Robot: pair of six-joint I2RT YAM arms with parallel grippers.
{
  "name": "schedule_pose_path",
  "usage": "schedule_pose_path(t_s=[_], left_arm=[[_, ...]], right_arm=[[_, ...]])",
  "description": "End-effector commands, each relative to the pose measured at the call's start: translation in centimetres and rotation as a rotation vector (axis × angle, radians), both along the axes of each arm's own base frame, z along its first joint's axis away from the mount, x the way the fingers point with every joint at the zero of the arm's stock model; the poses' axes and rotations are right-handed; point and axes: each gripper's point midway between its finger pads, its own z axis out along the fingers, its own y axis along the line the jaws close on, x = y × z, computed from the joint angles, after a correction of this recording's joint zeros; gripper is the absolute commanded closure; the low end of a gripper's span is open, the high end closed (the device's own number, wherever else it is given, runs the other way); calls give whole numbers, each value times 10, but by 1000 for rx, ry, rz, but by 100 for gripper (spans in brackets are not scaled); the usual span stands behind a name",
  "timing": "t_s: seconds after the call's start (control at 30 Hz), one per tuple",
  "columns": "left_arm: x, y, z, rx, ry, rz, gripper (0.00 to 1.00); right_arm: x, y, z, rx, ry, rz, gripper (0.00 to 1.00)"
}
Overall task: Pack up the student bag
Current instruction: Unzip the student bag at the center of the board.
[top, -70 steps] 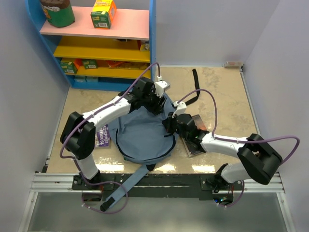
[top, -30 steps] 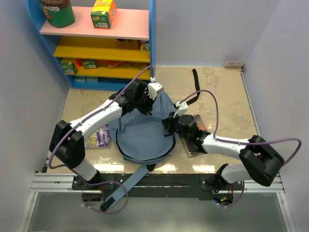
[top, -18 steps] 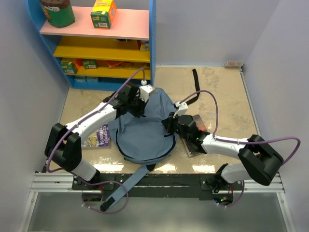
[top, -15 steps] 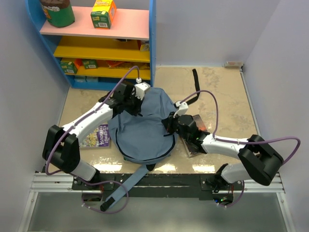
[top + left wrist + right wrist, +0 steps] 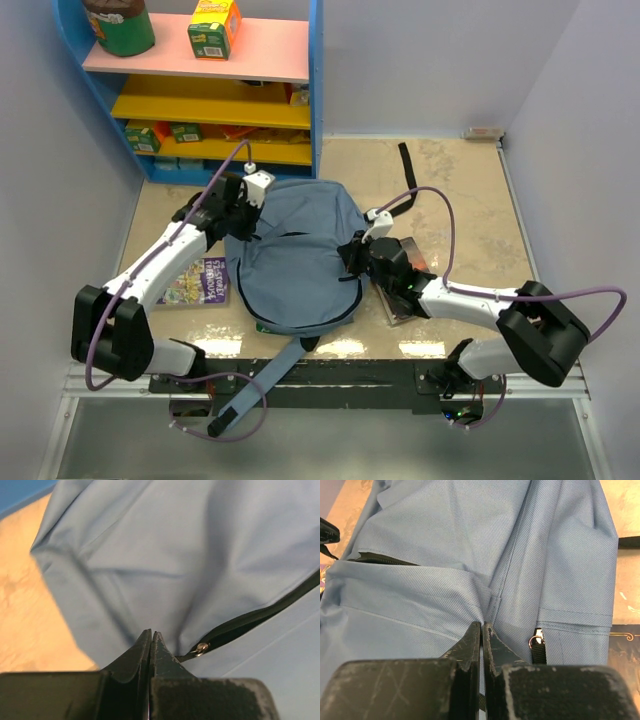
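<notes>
- A large soft slate-blue fabric backpack (image 5: 300,262) is lying across the middle of the beige worktop (image 5: 470,210), one strap trailing over the near edge.
- The left gripper (image 5: 151,639) is pinching a backpack zipper pull, jaws together; both wrist views are showing a small metal zipper pull (image 5: 202,648).
- The right gripper (image 5: 482,629) is clamping the backpack's seam, jaws together, beside a dark book (image 5: 408,292).
- A blue shelf unit (image 5: 316,90) is crowding the far-left corner.

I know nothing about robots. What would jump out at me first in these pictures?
A big slate-blue student bag lies between two white arms. The left gripper at its far-left edge and the right gripper at its right side are both shut, the left seemingly pinching a zipper pull, the right the fabric. A bright shelf stands at the far left.
</notes>
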Motion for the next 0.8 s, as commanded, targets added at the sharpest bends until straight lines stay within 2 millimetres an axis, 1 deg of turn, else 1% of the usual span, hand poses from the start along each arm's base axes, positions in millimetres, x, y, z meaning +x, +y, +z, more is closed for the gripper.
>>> schedule_pose_path(t_s=[0.0, 0.03, 0.07, 0.1, 0.2, 0.23, 0.27, 0.3, 0.33, 0.37, 0.4, 0.43, 0.47, 0.5, 0.53, 0.57, 0.6, 0.7, 0.77], left_arm=[[-5, 40, -1, 112, -36, 46, 100], [-7, 46, -5, 142, -32, 53, 100], [-12, 48, -11, 150, -19, 51, 100], [-13, 48, -13, 152, -13, 50, 100], [-12, 44, -15, 139, -3, 37, 99], [-12, 37, -14, 117, 4, 9, 94], [-5, 32, -5, 100, -5, -2, 90], [-7, 22, -1, 63, 14, -40, 68], [-4, 16, 4, 49, 9, -58, 58], [2, 5, 16, 35, -9, -82, 52], [4, -3, 22, 24, -22, -102, 44], [6, -11, 28, 18, -36, -125, 41], [6, -27, 36, 7, -56, -168, 38], [6, -39, 39, -11, -71, -205, 34], [5, -48, 41, -16, -81, -240, 32], [0, -62, 38, -18, -78, -281, 32], [0, -71, 37, -30, -86, -313, 30], [-7, -90, 27, -45, -61, -398, 29], [-6, -93, 18, -37, -42, -415, 29]], right_arm=[[3, -14, -5, -27, 1, -60, 100], [3, -12, -4, -22, 0, -54, 100], [4, -12, -3, -21, -3, -54, 100], [3, -12, -4, -23, -1, -54, 100], [4, -9, 0, -17, -12, -39, 100], [3, -8, 1, -13, -17, -33, 100], [3, -7, 2, -14, -18, -24, 100], [2, -7, 3, -15, -21, -20, 100], [2, -6, 4, -13, -23, -15, 100], [2, -6, 2, -19, -23, -10, 100], [1, -6, 2, -21, -24, -6, 100], [1, -5, 2, -19, -24, -3, 100], [1, -5, 0, -24, -23, -1, 100], [0, -5, -1, -25, -21, 1, 100], [1, -5, -2, -28, -21, 0, 100], [1, -5, -3, -30, -20, 0, 100], [0, -6, -3, -30, -20, 0, 100], [1, -5, -3, -32, -21, 2, 100], [0, -5, -3, -33, -22, 2, 100]])
